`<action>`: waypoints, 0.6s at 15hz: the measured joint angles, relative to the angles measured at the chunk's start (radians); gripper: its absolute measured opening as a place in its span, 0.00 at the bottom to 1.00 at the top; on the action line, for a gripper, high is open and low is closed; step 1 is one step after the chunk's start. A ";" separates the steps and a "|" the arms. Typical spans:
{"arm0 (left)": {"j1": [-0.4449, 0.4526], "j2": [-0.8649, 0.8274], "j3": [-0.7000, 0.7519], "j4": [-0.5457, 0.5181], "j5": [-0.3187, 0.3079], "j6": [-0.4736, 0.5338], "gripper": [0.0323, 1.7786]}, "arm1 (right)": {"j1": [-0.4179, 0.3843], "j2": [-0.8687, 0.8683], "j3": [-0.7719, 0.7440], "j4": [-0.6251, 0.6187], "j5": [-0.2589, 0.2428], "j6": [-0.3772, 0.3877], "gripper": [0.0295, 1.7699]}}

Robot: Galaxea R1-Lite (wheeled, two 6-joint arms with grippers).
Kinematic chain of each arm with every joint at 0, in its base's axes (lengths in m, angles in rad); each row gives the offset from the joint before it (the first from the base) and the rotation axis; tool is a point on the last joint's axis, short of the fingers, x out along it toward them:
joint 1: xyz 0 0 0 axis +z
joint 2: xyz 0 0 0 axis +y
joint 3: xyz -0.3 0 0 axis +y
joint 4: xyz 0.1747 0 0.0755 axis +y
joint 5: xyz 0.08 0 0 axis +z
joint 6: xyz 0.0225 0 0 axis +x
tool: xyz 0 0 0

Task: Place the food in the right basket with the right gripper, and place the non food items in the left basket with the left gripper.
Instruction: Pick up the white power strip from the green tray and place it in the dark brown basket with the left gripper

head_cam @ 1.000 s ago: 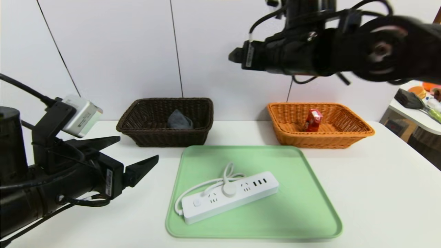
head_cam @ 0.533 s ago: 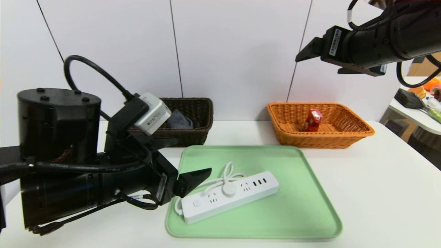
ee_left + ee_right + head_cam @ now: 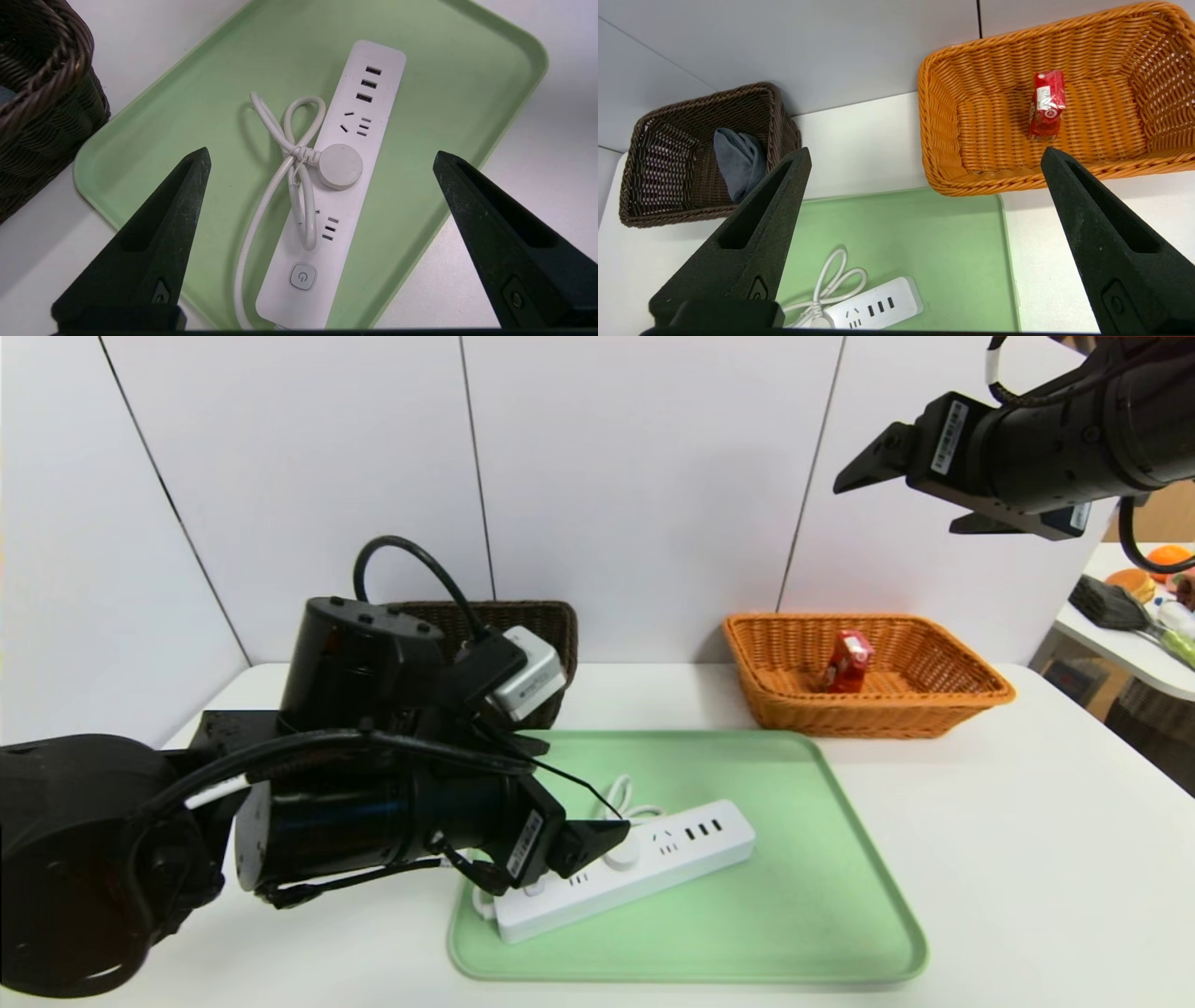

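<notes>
— White wall panels at the back, white surface point(image 3: 1027, 859) below, and a green tray point(image 3: 840, 933) in the lower middle of the head view. What's left on it?

— Only a white power strip point(image 3: 691, 845) with its cord point(image 3: 299, 140) tied in a loop, lying across the tray's left half. It's non-food, so it belongs in the brown basket point(image 3: 551, 616), upper left of centre, mostly hidden behind the arm.

— And what has changed in the last second?

— The left tool point(image 3: 322, 158) has swung in from the lower left of the frame and now hangs right over the strip. In the left wrist view its two black fingers point(image 3: 163, 224) stand wide apart, one on either side of the strip, touching nothing.

— So the grasp hasn't begun?

— Not yet. I'd judge it still has to come down and close across the strip's narrow body.

— The right side?

— The right tool point(image 3: 924, 158) has drawn back to the upper right of the frame, high above the orange basket point(image 3: 971, 695), fingers apart and empty. A red snack packet point(image 3: 848, 661) already rests inside that basket, and a grey cloth point(image 3: 738, 161) sits in the brown one.

— Then the food half looks finished?

— It appears so; no food shows on the tray.
</notes>
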 joint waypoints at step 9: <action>0.032 0.089 0.002 0.095 0.011 0.033 0.95 | -0.018 0.004 0.014 -0.001 0.007 0.003 0.96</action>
